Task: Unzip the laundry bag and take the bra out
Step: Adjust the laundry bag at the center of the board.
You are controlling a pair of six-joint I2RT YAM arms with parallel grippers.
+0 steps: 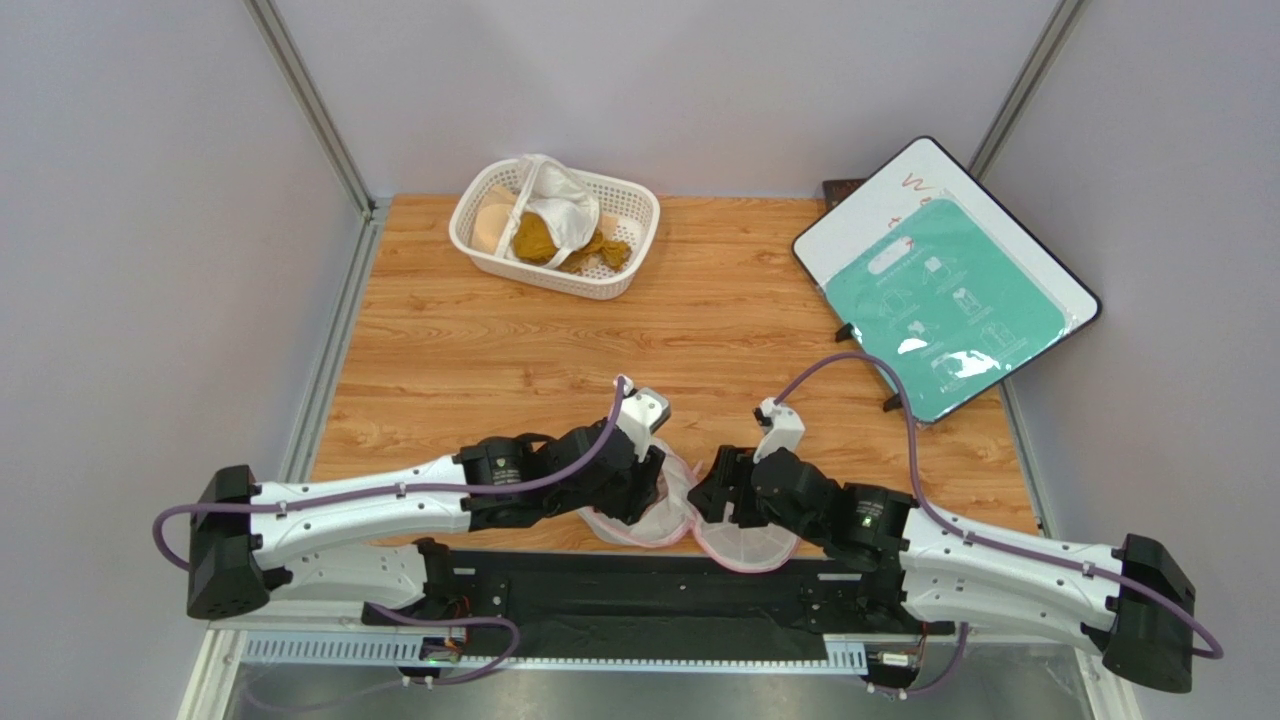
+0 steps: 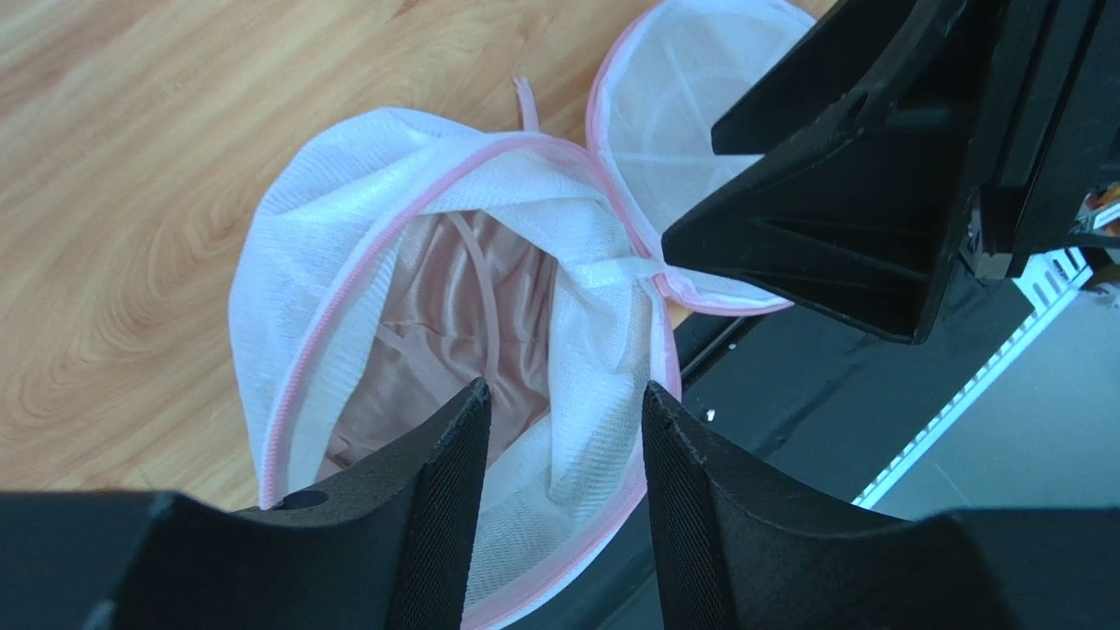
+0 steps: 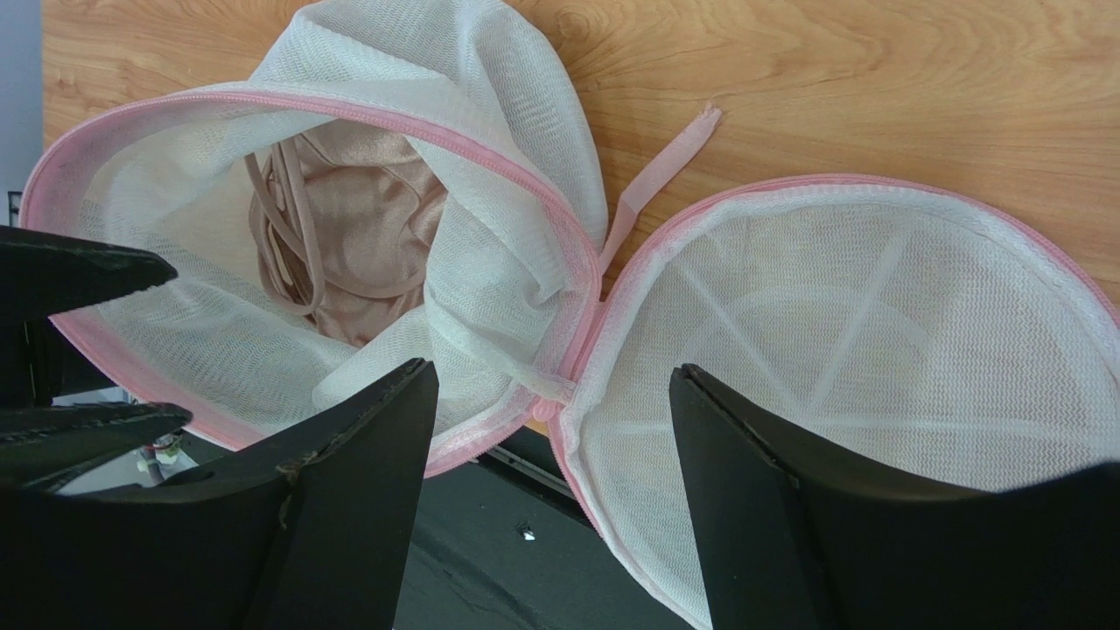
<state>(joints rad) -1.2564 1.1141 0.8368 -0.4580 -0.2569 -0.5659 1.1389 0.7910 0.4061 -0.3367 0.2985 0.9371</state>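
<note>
Our left gripper fills the bottom of its wrist view, two matte black wedge-shaped fingers standing apart with nothing pinched between them, poised over the crumpled half of the laundry bag. We see the bag lying unzipped and splayed like a clamshell at the near edge of the wooden table, its lower rim hanging over the black base plate. Its fine white mesh is edged in pink. One half is slumped and folded, and the other is a shallow round dome with stiff pale ribs. The bra, soft and smooth in dusty pink with thin straps, sits bunched inside the slumped half. A flat pink ribbon tab pokes out near the hinge. Our right gripper likewise hangs with its fingers spread wide, straddling the hinge and clasping nothing. Far across the table stands a white lattice basket holding a mustard-brown cloth and a white cloth.
</note>
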